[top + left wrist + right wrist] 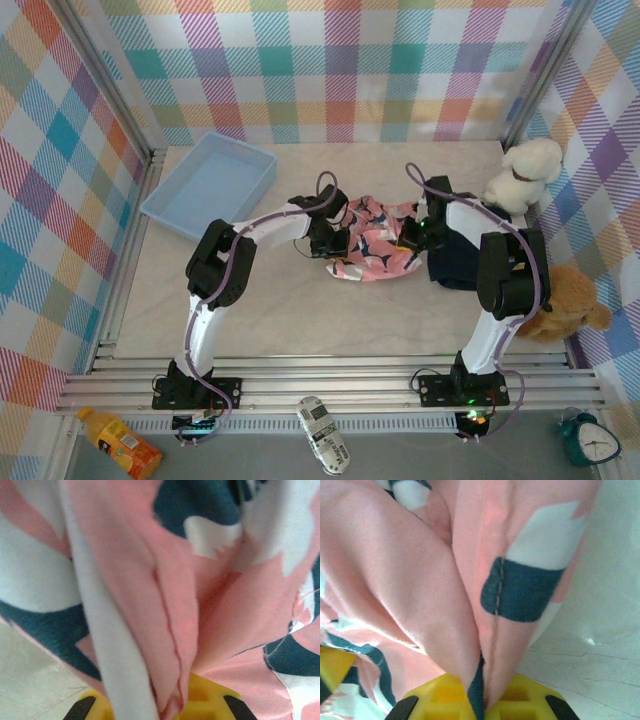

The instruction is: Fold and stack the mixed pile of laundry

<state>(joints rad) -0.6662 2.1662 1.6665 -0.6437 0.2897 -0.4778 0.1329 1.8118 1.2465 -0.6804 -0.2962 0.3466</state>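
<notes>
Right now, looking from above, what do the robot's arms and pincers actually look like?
The left arm and right arm match: white tubes, chunky black joints, a thin purplish cable looping along each. The left pincer and right pincer have yellow fingers.

White arm links (265, 228), black joints (215, 265), purple cables (233, 285), yellow fingers (205, 700)

The pink garment (372, 240) carried a navy-and-white print, and its seams were stitched in a darker pink. The T-shirt (455, 262) was plain dark navy. The basket (210, 185) was light blue and the bench (260, 310) pale cream. The walls (340, 70) bore a pastel plaid of teal, orange, purple, pink and yellow. The white plush toy (522, 172) contrasted with the golden-brown plush toy (565, 305). The left claw (160, 707) and the right claw (479, 702) showed yellow with black.
</notes>
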